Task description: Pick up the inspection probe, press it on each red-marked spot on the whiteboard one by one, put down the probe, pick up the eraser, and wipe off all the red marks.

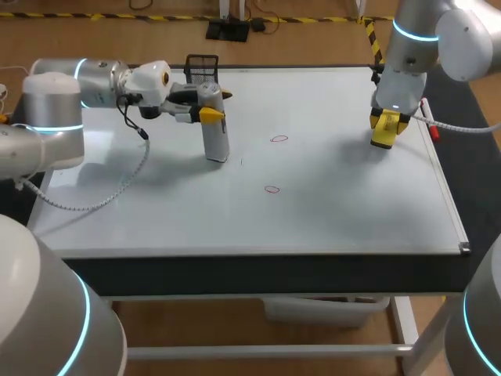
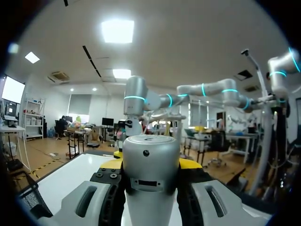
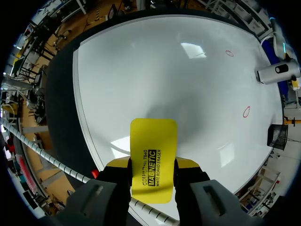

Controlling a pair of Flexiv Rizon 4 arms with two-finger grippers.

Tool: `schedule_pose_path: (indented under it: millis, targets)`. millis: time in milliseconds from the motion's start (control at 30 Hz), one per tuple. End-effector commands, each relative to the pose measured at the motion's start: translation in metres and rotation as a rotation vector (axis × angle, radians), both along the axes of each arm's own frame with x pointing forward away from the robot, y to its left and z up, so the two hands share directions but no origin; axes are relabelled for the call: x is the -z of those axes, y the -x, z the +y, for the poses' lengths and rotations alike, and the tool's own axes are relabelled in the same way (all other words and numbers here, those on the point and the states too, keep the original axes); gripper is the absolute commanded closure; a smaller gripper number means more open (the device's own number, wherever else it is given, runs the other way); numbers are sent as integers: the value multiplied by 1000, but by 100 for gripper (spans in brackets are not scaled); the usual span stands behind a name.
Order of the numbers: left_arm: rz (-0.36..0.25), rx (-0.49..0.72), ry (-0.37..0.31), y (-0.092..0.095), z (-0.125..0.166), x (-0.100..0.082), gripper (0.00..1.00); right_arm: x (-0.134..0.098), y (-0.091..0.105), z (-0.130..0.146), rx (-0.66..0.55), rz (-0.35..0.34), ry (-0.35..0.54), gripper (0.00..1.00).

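The inspection probe (image 1: 214,129), a silver cylinder, stands upright on the left part of the whiteboard (image 1: 329,211), left of the marks. My left gripper (image 1: 205,111) is shut on its upper part. In the left wrist view the probe (image 2: 151,176) fills the gap between the fingers of the left gripper (image 2: 151,165). Whether its lower end touches the board I cannot tell. Two red-marked spots (image 1: 279,139) (image 1: 272,189) lie mid-board. At the board's far right, my right gripper (image 1: 387,125) is shut on the yellow eraser (image 3: 153,157), held just above the surface.
A black mesh basket (image 1: 202,68) stands at the board's far edge behind the probe. A small red object (image 1: 433,130) lies at the right edge beside the eraser. From the right wrist, the probe (image 3: 277,71) and both marks (image 3: 229,53) (image 3: 246,111) show ahead.
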State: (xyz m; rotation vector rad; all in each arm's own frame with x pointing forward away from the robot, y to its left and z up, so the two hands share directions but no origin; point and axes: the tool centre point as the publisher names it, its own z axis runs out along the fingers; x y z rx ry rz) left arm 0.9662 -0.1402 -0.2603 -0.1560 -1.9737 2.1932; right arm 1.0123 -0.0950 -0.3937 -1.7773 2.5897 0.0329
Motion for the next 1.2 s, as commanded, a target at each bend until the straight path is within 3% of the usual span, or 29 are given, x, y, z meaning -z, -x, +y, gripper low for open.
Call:
schedule_pose_path:
  millis: [33, 1200]
  targets:
    - [3, 9, 8, -4, 0, 5, 100, -1, 0, -1, -2, -1, 4, 100]
    - [7, 13, -13, -3, 1, 9, 100, -1, 0, -1, -2, -1, 4, 100]
